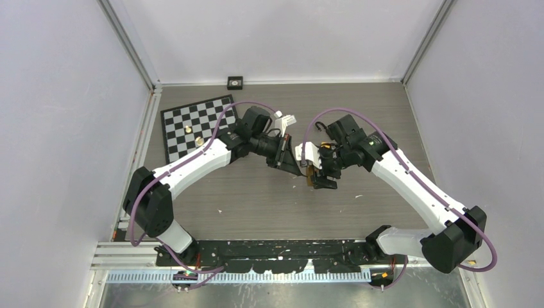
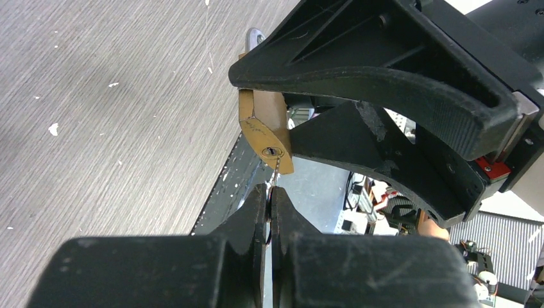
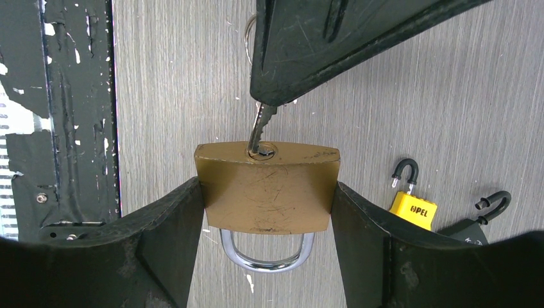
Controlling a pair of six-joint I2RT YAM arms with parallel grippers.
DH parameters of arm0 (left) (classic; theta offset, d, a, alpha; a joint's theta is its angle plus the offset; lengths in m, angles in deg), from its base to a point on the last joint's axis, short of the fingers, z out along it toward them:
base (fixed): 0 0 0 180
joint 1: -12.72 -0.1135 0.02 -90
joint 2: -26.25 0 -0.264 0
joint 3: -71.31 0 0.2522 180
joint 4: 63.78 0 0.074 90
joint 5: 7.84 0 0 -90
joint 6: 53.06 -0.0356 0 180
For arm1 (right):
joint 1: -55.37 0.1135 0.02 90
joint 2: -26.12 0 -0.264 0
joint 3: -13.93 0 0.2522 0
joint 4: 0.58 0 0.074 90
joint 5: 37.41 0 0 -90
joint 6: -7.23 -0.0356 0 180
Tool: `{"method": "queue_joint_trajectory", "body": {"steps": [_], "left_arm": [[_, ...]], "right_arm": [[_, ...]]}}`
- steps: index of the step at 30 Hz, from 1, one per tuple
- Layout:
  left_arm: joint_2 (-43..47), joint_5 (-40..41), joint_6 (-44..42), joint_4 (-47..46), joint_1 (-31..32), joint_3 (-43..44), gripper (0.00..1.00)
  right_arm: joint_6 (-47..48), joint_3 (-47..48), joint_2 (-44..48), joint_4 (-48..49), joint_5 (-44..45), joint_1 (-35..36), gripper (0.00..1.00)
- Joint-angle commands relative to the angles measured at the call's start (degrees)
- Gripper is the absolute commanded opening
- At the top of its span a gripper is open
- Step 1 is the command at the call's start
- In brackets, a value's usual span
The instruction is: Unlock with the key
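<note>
Grey wood-grain table (image 1: 256,192) shows in both my wrist feeds. My left gripper (image 2: 269,205) is pinched tight on the key (image 3: 260,128), whose blade sits in the keyhole of the brass padlock (image 3: 266,189). My right gripper (image 3: 266,212) clamps that padlock by its two sides over the middle of the table, and both legs of the silver shackle (image 3: 266,260) run into the body. A yellow padlock (image 3: 412,212) and a black padlock (image 3: 478,228) lie on the table nearby. A checkerboard (image 1: 195,125) sits far left.
</note>
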Motion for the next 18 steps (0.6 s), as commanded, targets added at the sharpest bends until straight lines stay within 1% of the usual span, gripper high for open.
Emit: {"method": "queue_joint_trajectory", "body": {"steps": [1, 7, 18], "left_arm": [[2.48, 0.07, -0.49, -1.33, 0.27, 0.25, 0.00], [1.84, 1.67, -1.26, -0.02, 0.19, 0.62, 0.00], [0.97, 1.48, -1.24, 0.24, 0.18, 1.75, 0.00]], "right_arm": [[-0.30, 0.85, 2.12, 4.37, -2.31, 0.51, 0.01], [-0.39, 1.07, 2.20, 4.20, -2.61, 0.48, 0.01], [-0.74, 1.11, 1.95, 4.21, -3.40, 0.50, 0.00]]}}
